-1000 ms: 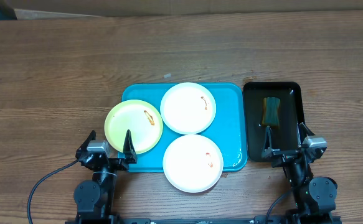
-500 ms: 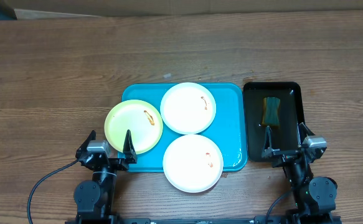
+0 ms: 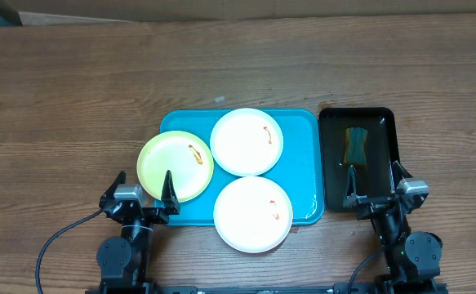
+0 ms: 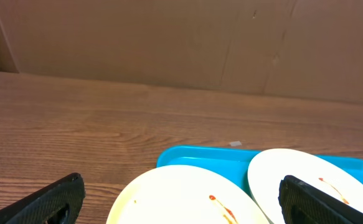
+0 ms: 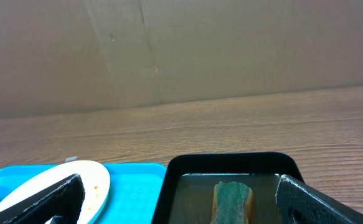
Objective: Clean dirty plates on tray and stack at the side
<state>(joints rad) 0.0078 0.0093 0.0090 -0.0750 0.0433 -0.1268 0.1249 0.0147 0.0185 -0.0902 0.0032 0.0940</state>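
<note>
A: So, where to start on the plates (image 3: 246, 141)?

B: Probably with the sponge (image 3: 356, 144), going by the orange smears (image 3: 275, 214). Lying in the black tray (image 3: 384, 122), nearer its far edge, straight ahead of the right gripper (image 3: 374, 175). Long axis running from near edge to far edge, so pointing directly away from the wrist. Seems to call for a reach forward and down, jaws across the narrow width.

A: And that gripper's state?

B: Spread wide, holding nothing, touching nothing, poised at the black tray's near edge.

A: Left gripper (image 3: 144, 184)?

B: Likewise wide apart and empty, sitting by the near left corner of the tray (image 3: 299, 131), just short of the yellow-green plate (image 3: 175, 166).

A: Whereabouts of all three, then?

B: On the turquoise tray, none stacked yet. Yellow-green plate at the left edge, overhanging onto the table (image 3: 74, 98). One white plate (image 3: 246, 141) by the far edge, touching or slightly overlapping the yellow-green one, hard to tell which. Other white plate (image 3: 253, 213) at the near edge, jutting past the rim.

A: Nearer arm for the sponge?

B: Right, clearly. Left well apart from it, closer to the yellow-green plate, so likely better kept for steadying.
</note>
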